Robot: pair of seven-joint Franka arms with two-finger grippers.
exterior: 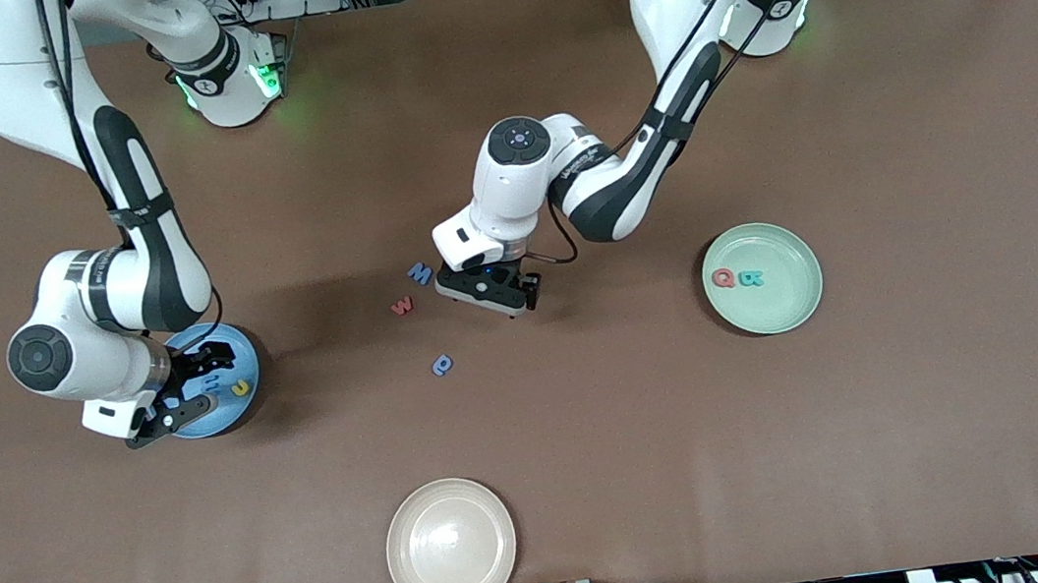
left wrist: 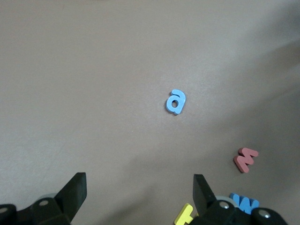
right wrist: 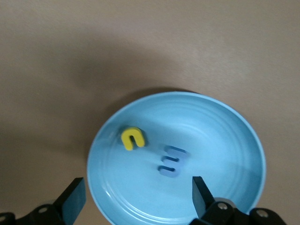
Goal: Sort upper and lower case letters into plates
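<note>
Blue "a" (exterior: pixel 442 365): loose on table, nearest camera.
Blue plate (exterior: pixel 250 399): holds yellow letter (exterior: pixel 240 387); right gripper (exterior: pixel 184 387) over it, jaws spread, empty.
Red "w" (exterior: pixel 402 306), blue "M" (exterior: pixel 420 272): unsorted.
Left gripper (exterior: pixel 508 295): jaws spread over the yellow "t" (left wrist: pixel 184 214).
Green plate (exterior: pixel 795 243): two letters.
Risk: closing fingers may nudge the "M".

I see two arms with glossy white shells and black bands at the joints. Black cables run along both, strapped to the forearms. Green lights glow at each base, at the table's (exterior: pixel 991 422) robot-side edge. A dark round cap with a small blue centre tops the left wrist. The left gripper (exterior: pixel 491 292) and right gripper (exterior: pixel 184 387) are black, with blunt wedge-shaped fingers (left wrist: pixel 75 191) and silver screws.
</note>
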